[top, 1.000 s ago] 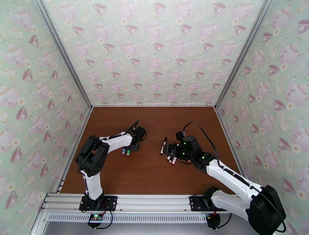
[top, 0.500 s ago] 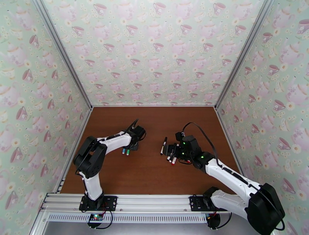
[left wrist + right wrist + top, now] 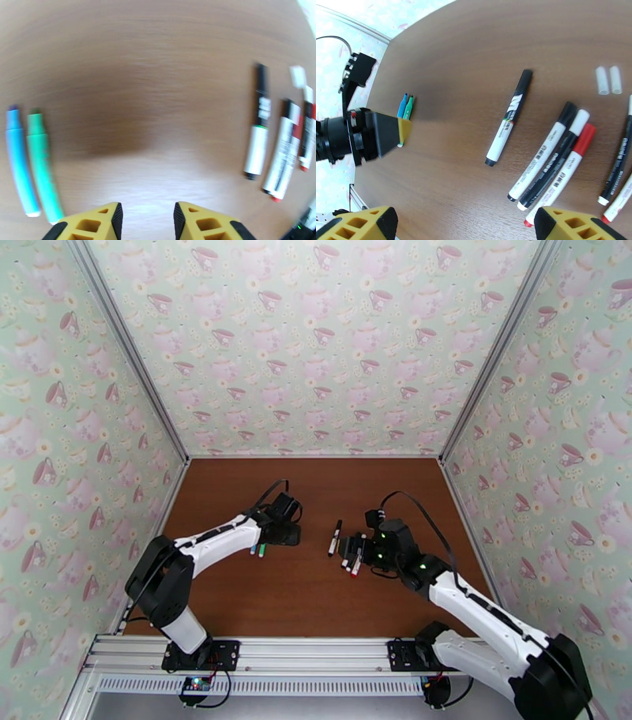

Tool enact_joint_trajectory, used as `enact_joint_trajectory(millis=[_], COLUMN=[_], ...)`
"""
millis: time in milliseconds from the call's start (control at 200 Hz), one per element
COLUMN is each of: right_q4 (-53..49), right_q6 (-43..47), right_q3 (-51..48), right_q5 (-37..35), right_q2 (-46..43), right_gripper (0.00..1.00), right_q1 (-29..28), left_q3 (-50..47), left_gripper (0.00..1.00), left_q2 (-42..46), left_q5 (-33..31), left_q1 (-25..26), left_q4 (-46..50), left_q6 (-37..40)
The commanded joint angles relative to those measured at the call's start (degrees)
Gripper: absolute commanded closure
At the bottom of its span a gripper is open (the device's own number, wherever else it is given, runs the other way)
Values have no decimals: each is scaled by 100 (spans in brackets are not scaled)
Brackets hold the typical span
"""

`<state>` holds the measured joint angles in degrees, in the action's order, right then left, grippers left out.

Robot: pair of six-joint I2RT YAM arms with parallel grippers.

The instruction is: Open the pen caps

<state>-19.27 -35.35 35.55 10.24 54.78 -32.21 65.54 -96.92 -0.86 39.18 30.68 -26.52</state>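
Top view is bright and even for you, soft light from above, sharp throughout, with just a faint shadow under the left arm point(image 3: 217, 538) on the table point(image 3: 308, 595). Your left wrist view is smeared by motion: the blue pen point(image 3: 19, 154) and green pen point(image 3: 41, 165) are streaked. There's a soft dark shadow mid-frame and pale glare just ahead of the left gripper point(image 3: 148, 215). Right wrist view is crisp, with print sharp on the black-capped pen point(image 3: 508, 118), though the table edge bows toward the corner.
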Motion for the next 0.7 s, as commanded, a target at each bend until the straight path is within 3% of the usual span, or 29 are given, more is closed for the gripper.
enact_joint_trajectory(millis=[0,220,366,691], right_q4=[-420,-637,-651,-719], right_q6=[90,182,197,205], right_q3=[-135,-230,-189,-213], right_q5=[-299,-511,-491,-503], right_q2=[-264,-548,-520,-641], right_gripper=[3,3,3,3], right_q1=[-27,-30,-30,-31], left_q3=[317,1247,1563,2352], left_gripper=[58,59,50,49], left_q2=[-410,-1185,-1528,-2162], left_q5=[513,277,404,479], left_q1=[222,628,663,723], left_q4=[-325,-102,-142,405], left_q6=[-133,-81,-125,-47])
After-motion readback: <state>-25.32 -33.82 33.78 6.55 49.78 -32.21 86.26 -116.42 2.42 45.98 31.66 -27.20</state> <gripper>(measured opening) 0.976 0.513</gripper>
